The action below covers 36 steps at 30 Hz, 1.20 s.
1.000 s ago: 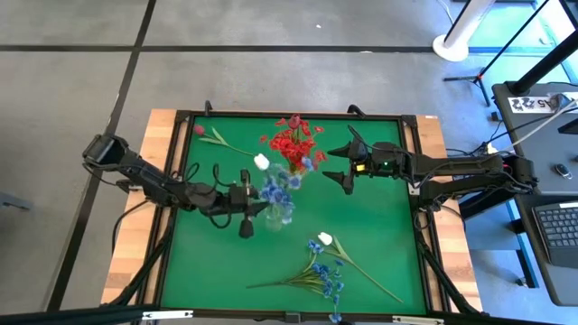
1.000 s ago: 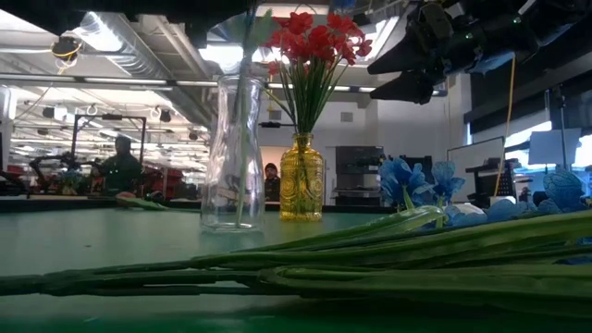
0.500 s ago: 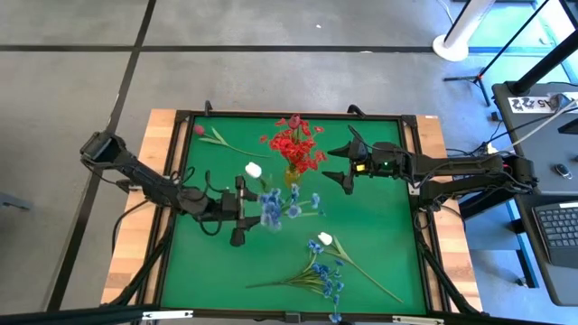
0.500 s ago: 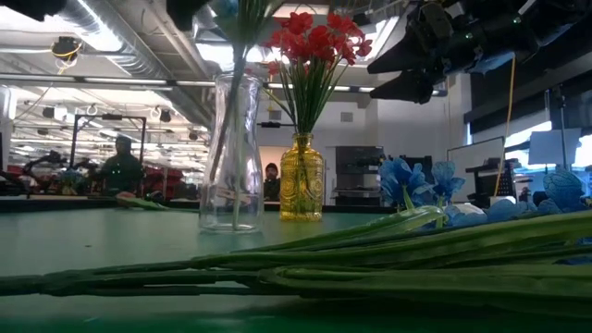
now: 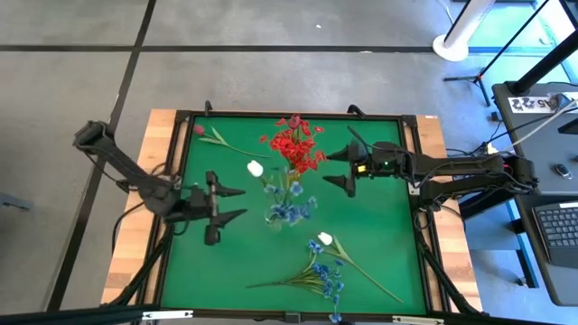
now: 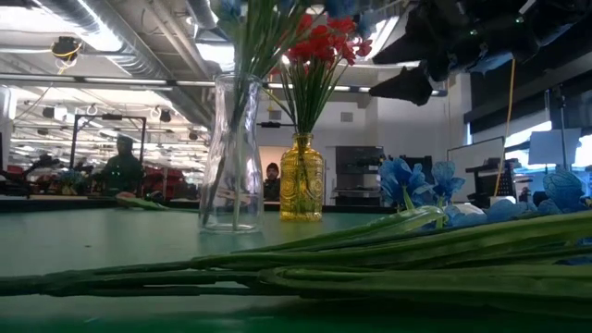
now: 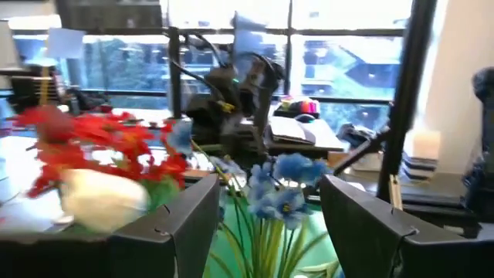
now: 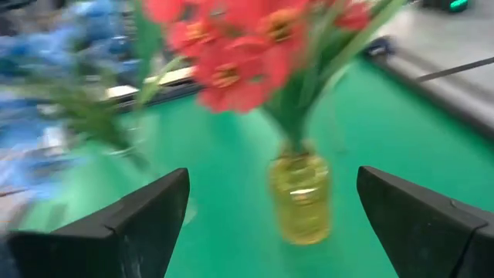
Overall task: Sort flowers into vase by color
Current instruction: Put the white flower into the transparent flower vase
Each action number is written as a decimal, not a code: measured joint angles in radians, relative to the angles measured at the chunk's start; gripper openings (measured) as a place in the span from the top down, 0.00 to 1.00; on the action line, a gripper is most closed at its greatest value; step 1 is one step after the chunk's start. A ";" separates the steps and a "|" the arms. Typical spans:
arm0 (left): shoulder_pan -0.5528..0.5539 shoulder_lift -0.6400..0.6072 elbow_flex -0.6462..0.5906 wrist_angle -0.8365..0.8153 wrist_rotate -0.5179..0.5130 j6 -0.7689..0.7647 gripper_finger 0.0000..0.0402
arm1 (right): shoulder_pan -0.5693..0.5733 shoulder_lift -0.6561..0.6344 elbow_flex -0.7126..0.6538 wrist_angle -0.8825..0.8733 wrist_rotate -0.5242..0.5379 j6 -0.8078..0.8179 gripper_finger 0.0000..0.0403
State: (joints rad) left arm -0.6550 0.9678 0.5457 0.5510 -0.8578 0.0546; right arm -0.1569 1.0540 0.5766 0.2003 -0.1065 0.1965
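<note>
The sorting looks to me roughly half done. The red flowers (image 5: pixel 293 144) stand in the yellow vase (image 6: pixel 302 190) toward the far side of the green counter (image 5: pixel 379 235). A blue cluster (image 5: pixel 289 209) and a white bud (image 5: pixel 255 169) now sit in the clear vase (image 6: pixel 231 162) just beside it, stems down inside the glass.

My left claw (image 5: pixel 221 204) hangs beside the clear vase, fingers apart and holding nothing. My right claw (image 5: pixel 339 169) waits spread wide on the other side of the yellow vase, also empty.

Still lying loose: a second blue cluster (image 5: pixel 327 280) with another white bud (image 5: pixel 325 238) near the front edge, their heads lying close together, and a pink bud (image 5: pixel 200 129) on its stem in the far left corner.

I judge the close-lying heads to be the awkward part, since lifting one may drag its neighbour. The two vases stand close together, and the tall red heads overhang the path between my claws.
</note>
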 joint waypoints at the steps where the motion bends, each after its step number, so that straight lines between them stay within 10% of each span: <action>1: -0.024 -0.024 0.007 -0.024 -0.042 0.000 0.45 | 0.004 -0.001 0.000 -0.009 -0.038 0.014 0.08; 9: -0.134 -0.158 0.016 -0.173 -0.301 -0.144 0.46 | 0.219 0.005 0.000 -0.181 0.048 0.113 0.08; 23: -0.064 -0.176 0.016 -0.618 -0.148 -0.652 0.47 | 0.689 0.111 0.053 -0.219 0.332 0.462 0.08; 36: -0.021 -0.170 0.016 -0.626 -0.093 -0.685 0.47 | 0.867 0.562 0.449 -0.822 0.302 0.815 0.08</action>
State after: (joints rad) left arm -0.6762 0.7974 0.5617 -0.0746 -0.9511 -0.6307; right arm 0.7104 1.6157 1.0258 -0.6220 0.1957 1.0113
